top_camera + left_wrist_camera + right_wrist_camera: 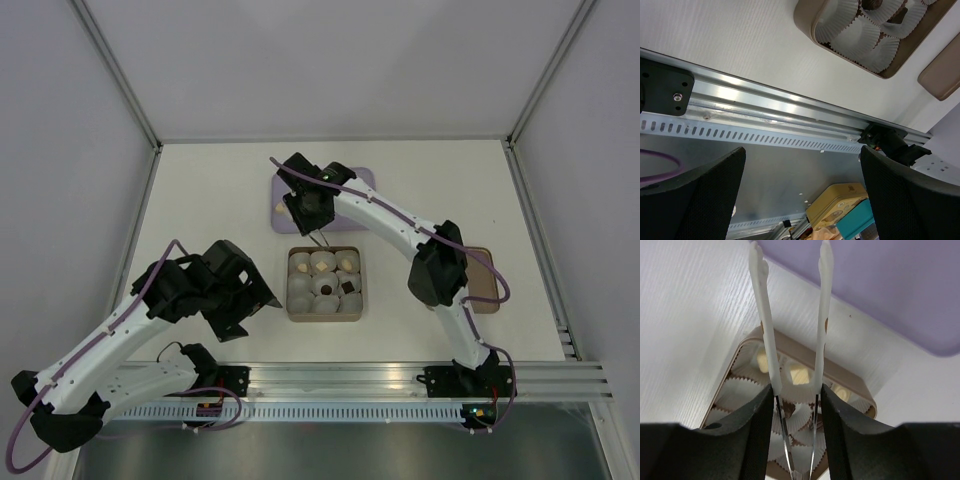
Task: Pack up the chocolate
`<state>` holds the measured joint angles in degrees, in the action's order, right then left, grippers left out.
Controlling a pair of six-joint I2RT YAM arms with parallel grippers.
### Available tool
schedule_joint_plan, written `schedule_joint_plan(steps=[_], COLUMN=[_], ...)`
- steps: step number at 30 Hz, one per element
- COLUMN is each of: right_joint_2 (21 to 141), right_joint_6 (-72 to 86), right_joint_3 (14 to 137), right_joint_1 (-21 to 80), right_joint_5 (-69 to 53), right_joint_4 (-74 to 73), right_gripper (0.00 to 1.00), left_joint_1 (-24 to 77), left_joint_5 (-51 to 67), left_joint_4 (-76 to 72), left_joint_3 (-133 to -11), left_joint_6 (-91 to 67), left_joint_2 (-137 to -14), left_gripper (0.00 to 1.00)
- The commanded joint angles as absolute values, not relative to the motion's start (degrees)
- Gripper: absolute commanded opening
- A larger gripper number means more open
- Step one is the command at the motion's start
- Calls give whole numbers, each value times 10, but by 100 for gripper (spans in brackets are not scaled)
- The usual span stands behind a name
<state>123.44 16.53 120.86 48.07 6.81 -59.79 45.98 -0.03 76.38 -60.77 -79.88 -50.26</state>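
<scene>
The right gripper (796, 407) pinches the tongs (766, 330), whose spread tips point toward the purple tray (890, 285). The left gripper (802, 197) is spread. The chocolate (799, 374) is too small to show its axis.

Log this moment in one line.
right end effector: shut on tongs, over purple tray edge | left end effector: open | box: partly filled | tray: pale chocolate

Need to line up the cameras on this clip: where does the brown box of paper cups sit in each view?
Top external: brown box at table centre, nearer than the purple tray.
Left wrist: box in the top right corner, cropped.
Right wrist: box at lower centre, behind the tongs.
Shared landmark: its white paper cups.
</scene>
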Motion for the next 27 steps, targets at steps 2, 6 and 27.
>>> schedule_joint_plan(steps=[2, 6, 27], right_joint_2=[1294, 1330, 1441], right_joint_6=[158, 152, 143], right_joint_3=[1309, 1338, 1423], right_joint_1=[458, 445, 403], right_joint_5=[95, 70, 14], right_joint_4=[-650, -652, -610], right_gripper=[47, 48, 52], left_joint_1=[458, 458, 458], left_joint_5=[11, 11, 13], left_joint_4=[794, 794, 794], left_joint_3=[-614, -613, -615], left_joint_6=[-814, -814, -817], left_joint_2=[-503, -504, -509], left_gripper=[100, 100, 100])
